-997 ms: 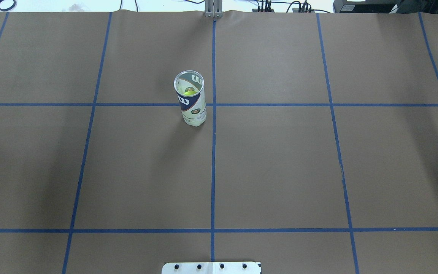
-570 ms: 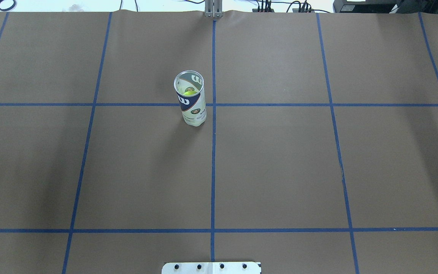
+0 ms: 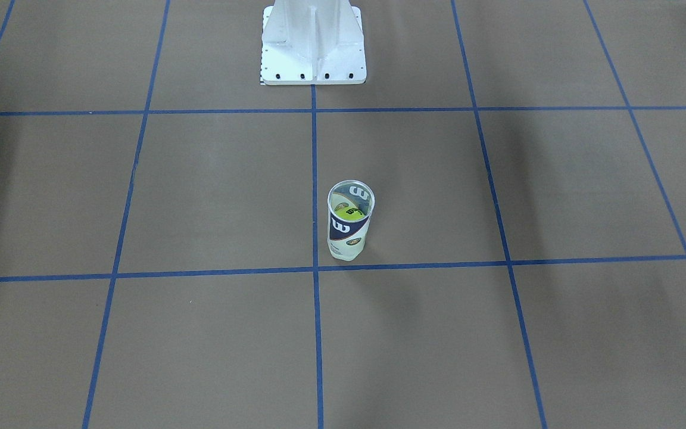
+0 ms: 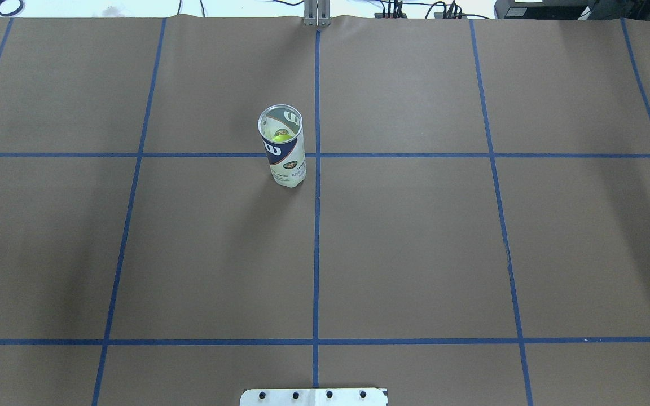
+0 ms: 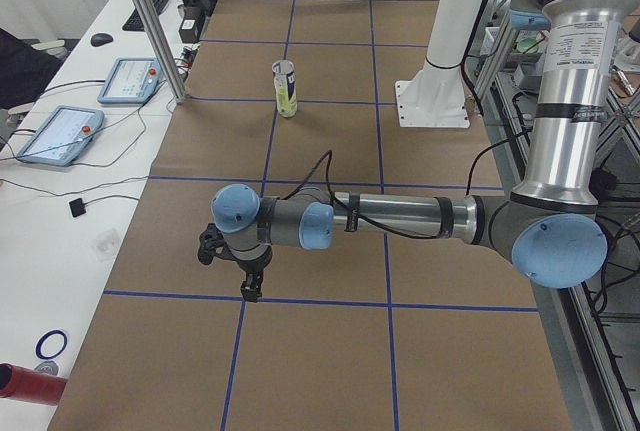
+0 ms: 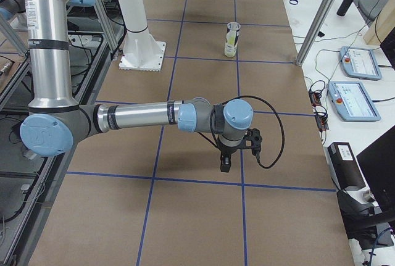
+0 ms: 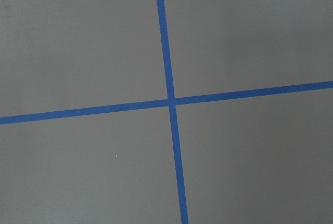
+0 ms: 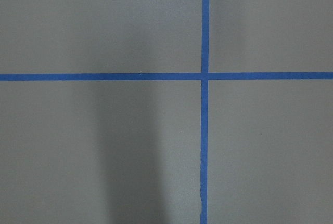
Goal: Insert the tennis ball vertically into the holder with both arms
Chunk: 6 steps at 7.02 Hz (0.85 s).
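L hand (image 5: 250,289), R hand (image 6: 225,164) hover; holder (image 4: 285,155) unmoved.

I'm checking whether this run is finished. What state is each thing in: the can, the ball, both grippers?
tennis-ball can: upright on the table, top open, no lid.
tennis ball: inside the can, below the rim.
left gripper: pointing down over the table, far from the can; cannot tell whether it is open or shut.
right gripper: pointing down over the table, far from the can; cannot tell whether it is open or shut.
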{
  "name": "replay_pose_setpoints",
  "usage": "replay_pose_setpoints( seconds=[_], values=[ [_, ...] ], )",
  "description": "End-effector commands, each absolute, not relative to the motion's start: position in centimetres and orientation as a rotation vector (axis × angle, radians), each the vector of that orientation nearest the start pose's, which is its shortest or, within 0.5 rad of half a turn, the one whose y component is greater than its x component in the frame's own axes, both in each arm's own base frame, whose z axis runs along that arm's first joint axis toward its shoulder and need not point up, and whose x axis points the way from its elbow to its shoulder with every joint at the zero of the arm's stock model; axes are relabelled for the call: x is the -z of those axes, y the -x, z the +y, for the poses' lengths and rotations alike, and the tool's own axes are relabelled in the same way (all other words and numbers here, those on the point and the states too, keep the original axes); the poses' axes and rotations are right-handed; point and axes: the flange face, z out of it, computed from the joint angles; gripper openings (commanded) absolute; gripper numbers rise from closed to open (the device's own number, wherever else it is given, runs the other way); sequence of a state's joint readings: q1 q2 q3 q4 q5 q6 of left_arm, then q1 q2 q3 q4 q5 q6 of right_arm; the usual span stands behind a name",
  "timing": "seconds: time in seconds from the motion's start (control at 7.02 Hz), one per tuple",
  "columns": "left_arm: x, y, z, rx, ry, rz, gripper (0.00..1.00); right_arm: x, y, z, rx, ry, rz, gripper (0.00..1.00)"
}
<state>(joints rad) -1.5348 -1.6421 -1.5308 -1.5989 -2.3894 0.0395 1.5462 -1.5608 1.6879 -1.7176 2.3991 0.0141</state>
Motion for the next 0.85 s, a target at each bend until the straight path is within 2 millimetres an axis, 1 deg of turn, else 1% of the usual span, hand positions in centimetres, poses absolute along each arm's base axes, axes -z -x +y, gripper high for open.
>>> replay_pose_setpoints(
  seconds=[0.0, 0.14, 0.43, 0.71],
  values=[
    [-63.4, 4.3, -52.9, -0.094, -0.061, 0.819, 0.99, -61.2, -4.8, -49.1, 0.001, 0.042, -0.829, 0.99],
    [-63.4, 4.3, -52.9, -0.094, -0.061, 0.821, 1.0, -61.3, -4.8, -49.0, 0.0, 0.043, -0.828, 0.99],
    [-62.4, 4.4, -52.4, -0.1, -0.083, 0.82, 1.0, -61.1, -4.8, -49.1, 0.002, 0.041, -0.828, 0.99],
    [-62.6, 4.8, -52.2, -0.09, -0.08, 0.821, 1.0, -61.1, -4.8, -49.1, 0.001, 0.038, -0.826, 0.99]
  ],
)
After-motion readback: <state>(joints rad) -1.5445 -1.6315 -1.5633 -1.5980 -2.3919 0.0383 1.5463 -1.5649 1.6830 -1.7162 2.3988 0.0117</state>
